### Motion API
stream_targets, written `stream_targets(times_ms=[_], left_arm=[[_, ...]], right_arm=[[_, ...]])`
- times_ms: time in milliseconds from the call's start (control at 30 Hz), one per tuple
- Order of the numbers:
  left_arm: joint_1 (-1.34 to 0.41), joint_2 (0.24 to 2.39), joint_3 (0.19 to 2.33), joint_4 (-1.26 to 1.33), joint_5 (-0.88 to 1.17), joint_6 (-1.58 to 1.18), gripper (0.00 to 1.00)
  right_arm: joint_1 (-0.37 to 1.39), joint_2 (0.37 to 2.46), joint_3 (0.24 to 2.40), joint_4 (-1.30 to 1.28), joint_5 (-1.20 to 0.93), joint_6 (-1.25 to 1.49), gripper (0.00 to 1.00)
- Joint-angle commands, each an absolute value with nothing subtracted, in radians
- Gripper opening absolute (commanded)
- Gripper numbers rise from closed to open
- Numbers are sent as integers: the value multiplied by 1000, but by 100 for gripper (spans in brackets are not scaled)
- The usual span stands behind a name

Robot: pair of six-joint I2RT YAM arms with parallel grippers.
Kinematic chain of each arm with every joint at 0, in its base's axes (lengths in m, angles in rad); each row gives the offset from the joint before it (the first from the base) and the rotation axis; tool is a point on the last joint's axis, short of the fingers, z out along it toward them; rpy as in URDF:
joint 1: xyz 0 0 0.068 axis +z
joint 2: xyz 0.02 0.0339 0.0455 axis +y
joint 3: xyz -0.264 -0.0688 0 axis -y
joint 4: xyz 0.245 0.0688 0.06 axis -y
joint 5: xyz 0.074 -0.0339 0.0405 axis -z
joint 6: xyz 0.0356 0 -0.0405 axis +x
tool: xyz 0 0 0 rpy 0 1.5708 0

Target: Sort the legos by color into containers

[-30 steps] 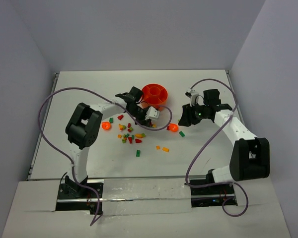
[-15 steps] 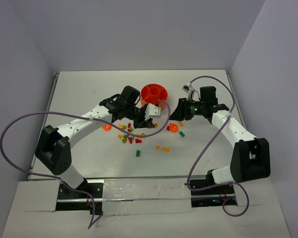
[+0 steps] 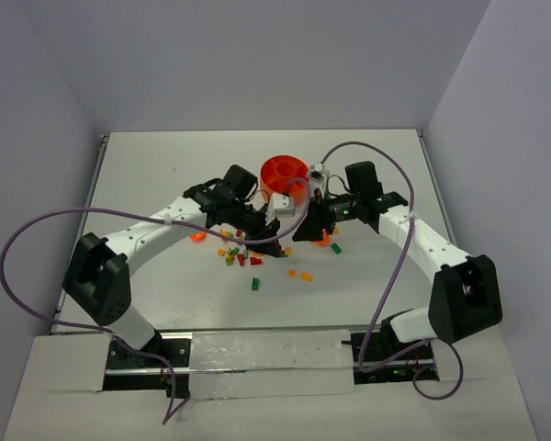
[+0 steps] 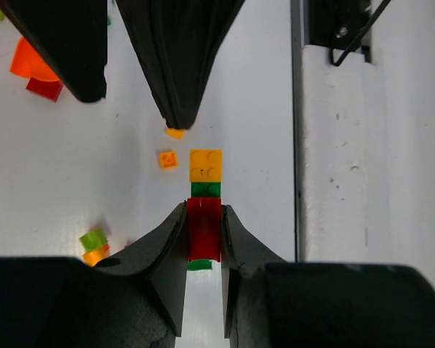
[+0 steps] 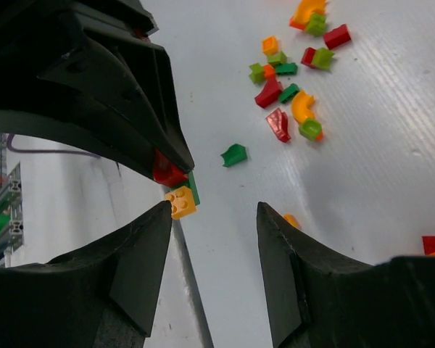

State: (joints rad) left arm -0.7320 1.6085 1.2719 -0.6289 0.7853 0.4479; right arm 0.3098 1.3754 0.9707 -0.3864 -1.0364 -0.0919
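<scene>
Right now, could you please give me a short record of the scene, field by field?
left tool: shut on stack, at its red end
stack: red, green and yellow bricks joined in a line, yellow outermost
right tool: open, facing the stack's yellow end, close but not touching
bowl: orange, on the table just beyond both tools
loose bricks: scattered on the table nearer than the tools, mixed colours
</scene>
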Motion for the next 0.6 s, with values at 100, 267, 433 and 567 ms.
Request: stream_targets(times_ms=[100,267,433,567], left_arm=[[-720,1589,1294,-627,928,360,0],[-710,1600,1292,-609,947,338,0],[-704,1606,1294,-600,960,332,0],[-702,1613,1298,-602,964,334,0]], right_arm=[[359,1361,1006,-445,-1114,-160,59],[369,1374,1019,-518,-1145,-215,59],[373,1383,1017,-545,-1151,-243,57],[375,1387,1025,-554,-1157,-249,56]])
